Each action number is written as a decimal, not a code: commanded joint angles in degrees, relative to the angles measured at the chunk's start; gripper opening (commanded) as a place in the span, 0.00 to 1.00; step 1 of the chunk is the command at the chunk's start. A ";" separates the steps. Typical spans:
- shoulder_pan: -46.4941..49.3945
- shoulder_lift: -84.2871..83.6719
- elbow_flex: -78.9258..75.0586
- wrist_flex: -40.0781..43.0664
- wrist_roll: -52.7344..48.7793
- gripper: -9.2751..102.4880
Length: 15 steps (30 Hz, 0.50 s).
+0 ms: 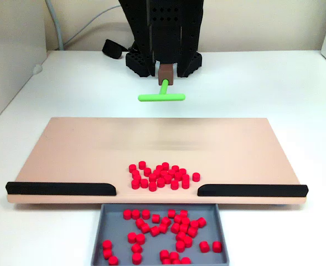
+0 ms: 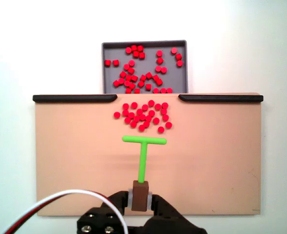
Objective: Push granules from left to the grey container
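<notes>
On the white desk (image 1: 30,111) lies a tan board (image 1: 96,144). Along its near edge in a fixed view, a black strip (image 1: 60,188) sits at the left, then a gap, then a second black strip (image 1: 251,190) at the right. A cluster of red granules (image 1: 161,176) lies on the board just before that gap; more fill the grey container (image 1: 99,233) beyond it. The end effector (image 2: 140,199) is clamped on the brown block of a green T-shaped stick (image 2: 144,146), whose crossbar hovers well away from the cluster, not touching.

Black arm at the board's far edge, pincer (image 2: 140,199) clamped on a brown block.
</notes>
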 commanded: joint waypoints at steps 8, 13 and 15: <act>0.88 2.99 -1.14 0.44 22.06 0.08; 0.88 1.58 -1.14 0.44 31.64 0.08; 0.00 -0.88 -1.14 0.44 34.89 0.08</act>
